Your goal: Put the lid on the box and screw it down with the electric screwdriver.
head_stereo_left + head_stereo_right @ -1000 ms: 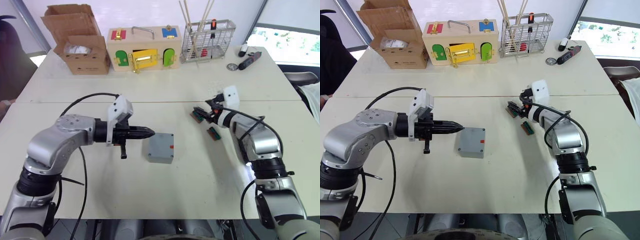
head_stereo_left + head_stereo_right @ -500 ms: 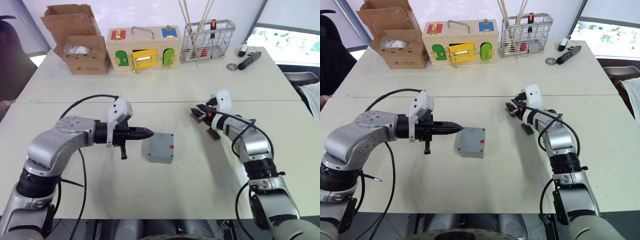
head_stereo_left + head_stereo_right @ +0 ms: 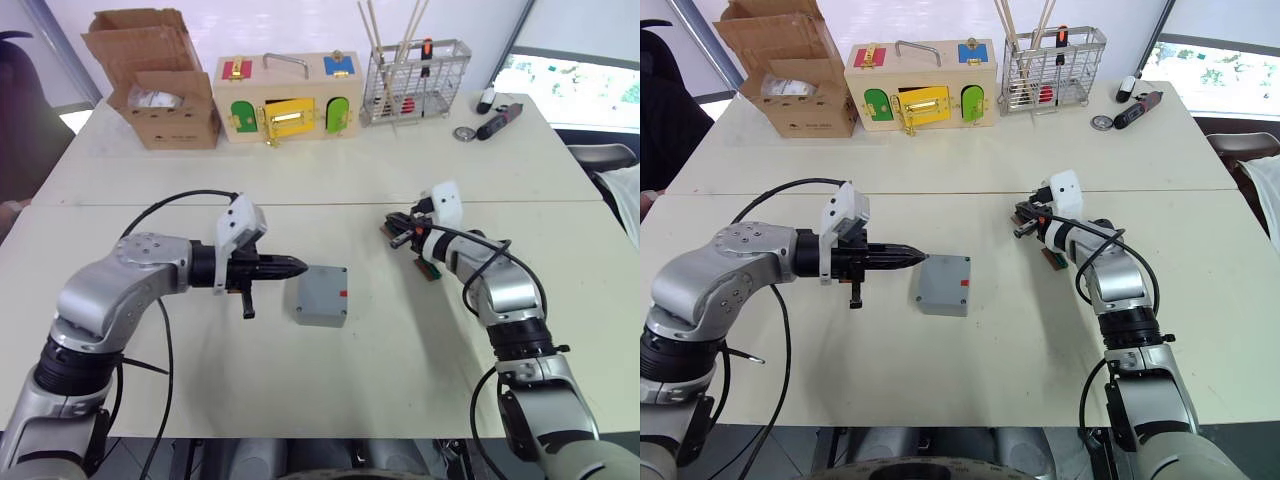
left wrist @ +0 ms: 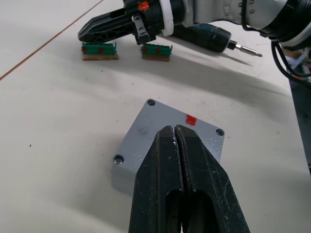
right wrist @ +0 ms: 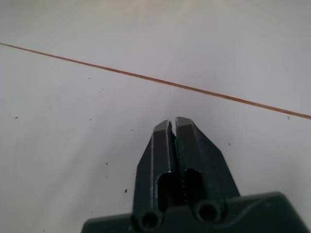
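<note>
The grey box (image 3: 321, 296) sits mid-table with the lid (image 4: 155, 114) lying on it. Screw heads show at the lid's corners, and a red mark is by one edge. My left gripper (image 3: 300, 266) is shut and empty, its tips just left of the box. My right gripper (image 3: 392, 228) is shut, low over the table to the right of the box. The electric screwdriver (image 4: 209, 38) shows behind my right wrist, its metal bit pointing toward the near side. Whether it touches the arm I cannot tell.
Two small green-and-brown strips (image 4: 99, 50) (image 3: 430, 268) lie by my right gripper. Along the far edge stand a cardboard box (image 3: 155, 85), a wooden box with coloured doors (image 3: 285, 100) and a wire basket (image 3: 415, 80). A black-and-red tool (image 3: 500, 120) lies at the far right.
My right forearm has swung in to the left and its wrist has turned. The gripper's own side bracket now shows below its fingers. Left arm and box have not moved.
</note>
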You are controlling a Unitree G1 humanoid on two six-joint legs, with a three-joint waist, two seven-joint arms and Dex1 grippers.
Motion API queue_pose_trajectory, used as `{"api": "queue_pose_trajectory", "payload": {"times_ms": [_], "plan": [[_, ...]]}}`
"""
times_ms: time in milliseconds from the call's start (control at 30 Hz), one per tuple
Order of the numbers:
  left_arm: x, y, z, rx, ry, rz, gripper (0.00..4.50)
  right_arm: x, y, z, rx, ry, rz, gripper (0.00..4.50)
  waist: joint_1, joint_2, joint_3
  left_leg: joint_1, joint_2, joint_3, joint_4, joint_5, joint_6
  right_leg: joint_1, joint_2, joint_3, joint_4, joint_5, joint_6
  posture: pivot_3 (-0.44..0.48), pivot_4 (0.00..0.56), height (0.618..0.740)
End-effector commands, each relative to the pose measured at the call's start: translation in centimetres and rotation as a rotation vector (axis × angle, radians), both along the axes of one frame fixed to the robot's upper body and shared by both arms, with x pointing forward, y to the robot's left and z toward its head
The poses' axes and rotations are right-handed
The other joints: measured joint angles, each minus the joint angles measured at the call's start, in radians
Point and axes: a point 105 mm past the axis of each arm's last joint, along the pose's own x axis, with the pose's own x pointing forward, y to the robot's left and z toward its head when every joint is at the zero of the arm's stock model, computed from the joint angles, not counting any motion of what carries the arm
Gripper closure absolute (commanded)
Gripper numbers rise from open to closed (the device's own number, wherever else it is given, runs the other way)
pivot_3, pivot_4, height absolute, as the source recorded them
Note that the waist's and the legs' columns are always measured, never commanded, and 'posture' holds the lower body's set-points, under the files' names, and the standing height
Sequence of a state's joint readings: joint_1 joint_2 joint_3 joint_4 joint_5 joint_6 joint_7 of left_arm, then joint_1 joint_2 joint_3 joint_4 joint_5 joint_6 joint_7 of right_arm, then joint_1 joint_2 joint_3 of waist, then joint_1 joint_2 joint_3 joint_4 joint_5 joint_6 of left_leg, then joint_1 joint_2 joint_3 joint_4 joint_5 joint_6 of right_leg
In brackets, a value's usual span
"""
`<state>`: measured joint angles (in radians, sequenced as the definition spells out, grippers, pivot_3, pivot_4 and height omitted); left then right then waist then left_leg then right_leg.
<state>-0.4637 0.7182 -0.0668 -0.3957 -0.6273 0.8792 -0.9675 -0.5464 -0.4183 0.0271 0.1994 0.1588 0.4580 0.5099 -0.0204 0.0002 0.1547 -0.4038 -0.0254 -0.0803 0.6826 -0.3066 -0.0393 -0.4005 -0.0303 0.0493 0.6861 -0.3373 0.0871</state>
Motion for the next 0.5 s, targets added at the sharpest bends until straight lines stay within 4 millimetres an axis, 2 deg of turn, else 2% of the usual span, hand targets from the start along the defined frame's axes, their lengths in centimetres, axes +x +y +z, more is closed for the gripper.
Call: {"api": "queue_pose_trajectory", "payload": {"times_ms": [33, 100, 167, 500], "plan": [[-0.2, -0.1, 0.2, 0.003, -0.024, -0.012, 4.5, 0.1, -0.1, 2.0, 0.029, -0.077, -0.007, 2.61, 0.0, 0.0, 0.0, 0.0, 0.0, 0.0, 0.0, 0.0, 0.0, 0.0, 0.0, 0.0, 0.0, 0.0, 0.0, 0.0, 0.15, 0.74], [-0.2, -0.1, 0.1, 0.004, -0.023, -0.011, 4.5, 0.0, -0.1, 2.3, 0.034, -0.088, -0.011, 1.57, 0.0, 0.0, 0.0, 0.0, 0.0, 0.0, 0.0, 0.0, 0.0, 0.0, 0.0, 0.0, 0.0, 0.0, 0.0, 0.0, 0.15, 0.74], [-0.2, -0.1, 0.1, 0.004, -0.023, -0.01, 4.5, -0.1, -0.1, 2.1, 0.037, -0.073, -0.002, 0.79, 0.0, 0.0, 0.0, 0.0, 0.0, 0.0, 0.0, 0.0, 0.0, 0.0, 0.0, 0.0, 0.0, 0.0, 0.0, 0.0, 0.15, 0.74], [-0.1, -0.1, -0.2, 0.01, -0.022, -0.011, 4.5, -0.7, 0.0, 0.9, -0.006, -0.045, 0.012, 0.79, 0.0, 0.0, 0.0, 0.0, 0.0, 0.0, 0.0, 0.0, 0.0, 0.0, 0.0, 0.0, 0.0, 0.0, 0.0, 0.0, 0.15, 0.74]]}}
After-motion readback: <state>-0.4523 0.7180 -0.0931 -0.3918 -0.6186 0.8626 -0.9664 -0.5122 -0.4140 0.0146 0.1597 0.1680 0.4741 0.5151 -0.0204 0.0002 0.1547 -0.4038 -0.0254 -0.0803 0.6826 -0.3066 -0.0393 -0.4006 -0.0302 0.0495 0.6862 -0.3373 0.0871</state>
